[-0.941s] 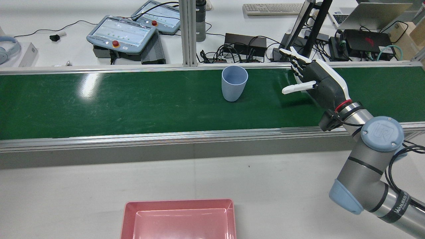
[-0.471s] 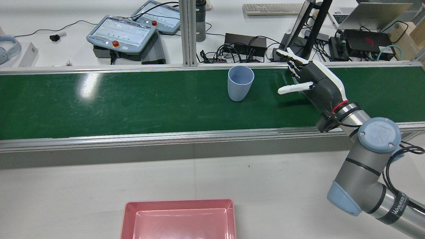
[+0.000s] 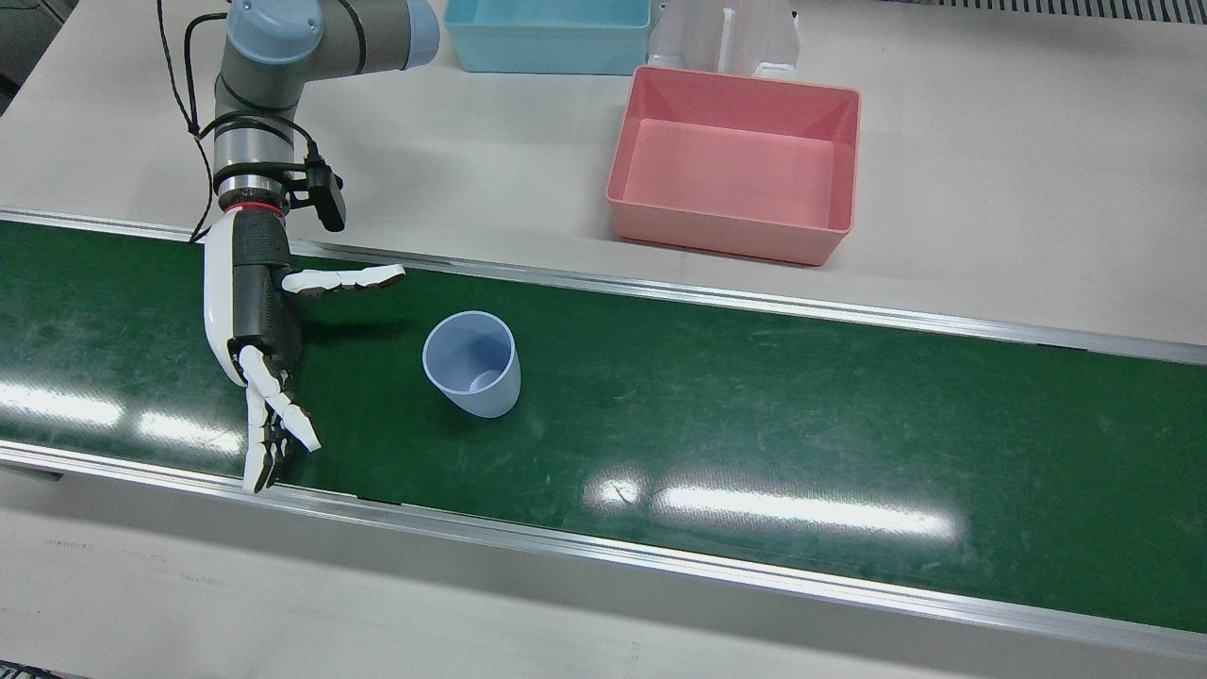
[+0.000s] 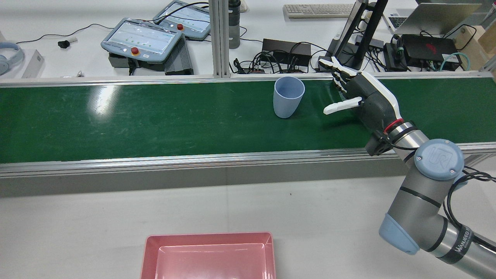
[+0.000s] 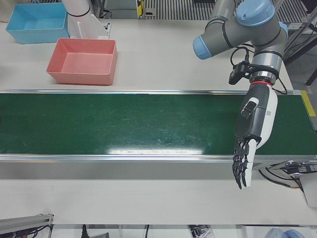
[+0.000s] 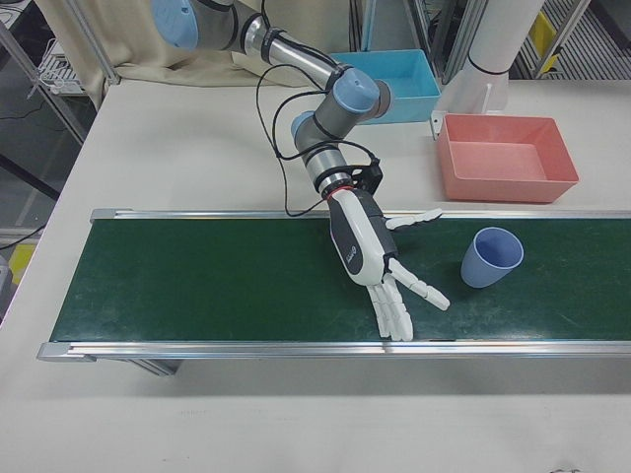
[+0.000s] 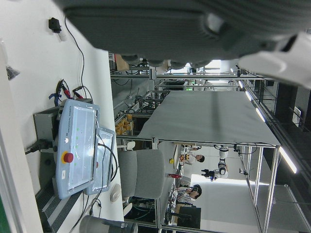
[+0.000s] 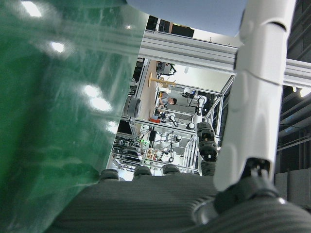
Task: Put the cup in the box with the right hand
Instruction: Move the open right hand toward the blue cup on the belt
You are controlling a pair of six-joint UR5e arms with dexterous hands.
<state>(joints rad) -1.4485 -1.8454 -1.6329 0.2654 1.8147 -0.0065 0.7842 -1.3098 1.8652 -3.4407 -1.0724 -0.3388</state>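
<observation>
Pink plastic sits closest to me in the rear view: the box [image 4: 209, 255] on the pale table, with nothing in it. Beyond it runs the green belt [image 4: 135, 120], and I have my right hand [image 4: 364, 99] low over its far side, fingers [image 4: 338, 74] stretched out flat and spread, thumb [image 4: 341, 105] pointing at the cup, holding nothing. Near it but not touching stands the pale blue cup [image 4: 288, 96], upright on the belt, mouth up. My left hand [image 5: 253, 130] hangs at the other end of the belt, fingers straight and pointing nearly level across it, also holding nothing. Further back lie two pendants [image 4: 143, 38].
</observation>
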